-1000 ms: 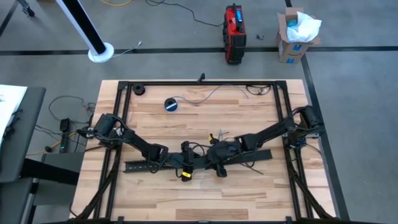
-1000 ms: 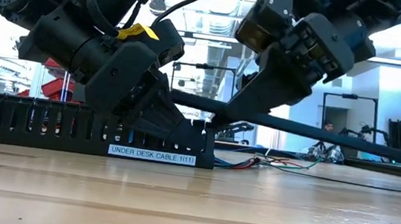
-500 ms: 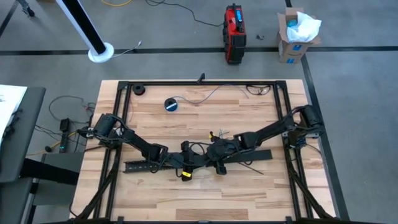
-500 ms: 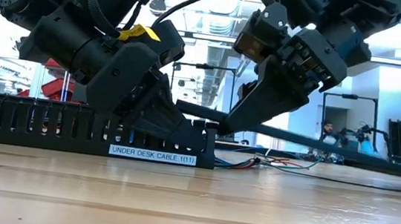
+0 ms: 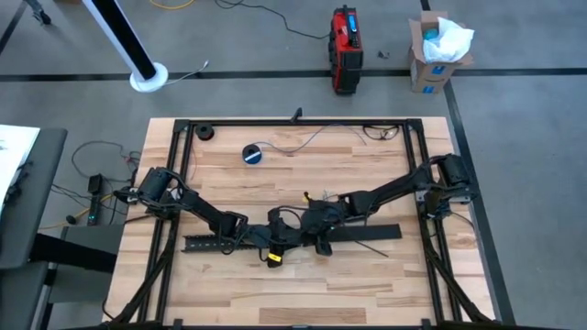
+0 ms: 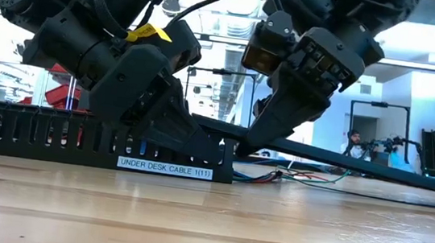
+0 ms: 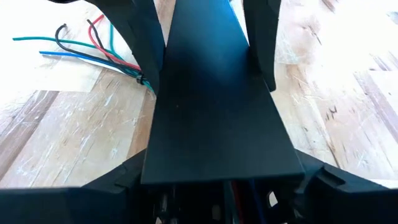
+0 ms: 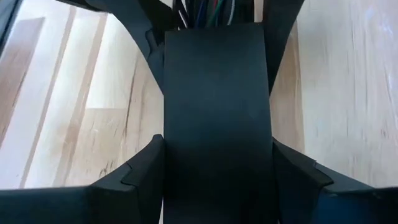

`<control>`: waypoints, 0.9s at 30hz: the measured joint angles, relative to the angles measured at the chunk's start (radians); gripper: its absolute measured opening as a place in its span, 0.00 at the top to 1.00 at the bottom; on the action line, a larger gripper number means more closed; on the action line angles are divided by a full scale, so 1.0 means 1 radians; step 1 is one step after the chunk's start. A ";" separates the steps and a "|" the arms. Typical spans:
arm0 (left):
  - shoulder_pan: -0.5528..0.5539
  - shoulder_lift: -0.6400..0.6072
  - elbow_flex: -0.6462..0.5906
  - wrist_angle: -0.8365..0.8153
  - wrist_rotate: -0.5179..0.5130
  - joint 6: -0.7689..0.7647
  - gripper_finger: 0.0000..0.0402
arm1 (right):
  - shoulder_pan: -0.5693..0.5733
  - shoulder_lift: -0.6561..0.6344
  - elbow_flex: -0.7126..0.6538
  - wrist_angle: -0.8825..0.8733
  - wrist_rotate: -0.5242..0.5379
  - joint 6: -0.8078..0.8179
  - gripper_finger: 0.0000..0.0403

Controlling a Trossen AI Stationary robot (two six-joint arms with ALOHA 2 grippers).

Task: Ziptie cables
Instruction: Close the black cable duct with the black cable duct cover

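A long black slotted tray [image 5: 206, 244] lies on the table; its label [image 6: 164, 168] reads "UNDER DESK CABLE". A flat black strip [image 6: 343, 161] slants from the tray's top down toward the table's right. My left gripper [image 5: 275, 243] and my right gripper [image 5: 319, 231] stand close together, both shut on this strip. The cables [image 7: 93, 50], thin green, red, blue and dark wires, lie loose on the wood beside the strip and show in the low view [image 6: 297, 177] just past the tray's end. My left gripper pinches the flat strip across its width, one finger on each long edge [image 7: 148, 169]. Its fingers slant down from the table's left. The strip runs on past them, tilted. My right gripper pinches the same strip by its two long edges [image 8: 166, 155], close to the left gripper, slanting down from the table's right. The strip's far part drops toward the table.
A blue-and-black tape roll [image 5: 252, 153] lies at the far left of the wood. A black frame rail [image 5: 293, 122] runs along the table's far edge and down both sides. A person [image 6: 353, 141] shows in the room behind.
My right gripper has gone along the strip toward the table's left, closer to my left gripper. My left gripper and the tray have kept still.
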 joint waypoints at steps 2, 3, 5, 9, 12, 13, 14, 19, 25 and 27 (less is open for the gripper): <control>0.000 0.000 0.000 0.002 -0.001 -0.001 0.39 | -0.003 0.000 0.020 -0.061 -0.003 -0.001 0.47; 0.000 0.001 0.000 0.002 -0.002 -0.002 0.39 | -0.003 0.000 0.028 -0.092 -0.003 -0.001 0.47; 0.000 0.001 0.000 0.002 -0.003 -0.002 0.39 | 0.002 0.001 0.053 -0.148 -0.002 -0.005 0.47; 0.000 0.001 0.000 0.003 -0.002 0.000 0.39 | 0.017 0.004 0.083 -0.174 0.012 -0.035 0.47; 0.000 0.001 0.000 0.004 0.000 0.000 0.39 | 0.009 0.004 0.091 -0.170 0.015 -0.038 0.47; 0.000 0.001 0.000 0.004 0.000 0.000 0.39 | 0.004 0.004 0.092 -0.165 0.014 -0.040 0.47; 0.000 0.001 0.000 0.005 -0.001 0.000 0.39 | -0.003 0.004 0.092 -0.163 0.006 -0.041 0.47; 0.000 0.001 0.000 0.004 -0.008 -0.004 0.39 | -0.028 0.003 0.092 -0.164 -0.014 -0.045 0.47; 0.000 0.001 -0.001 0.005 -0.010 -0.007 0.39 | -0.022 0.030 0.094 -0.105 -0.026 -0.035 0.47; 0.001 0.001 -0.001 0.006 -0.007 -0.006 0.39 | -0.017 0.050 0.095 -0.093 -0.029 -0.032 0.47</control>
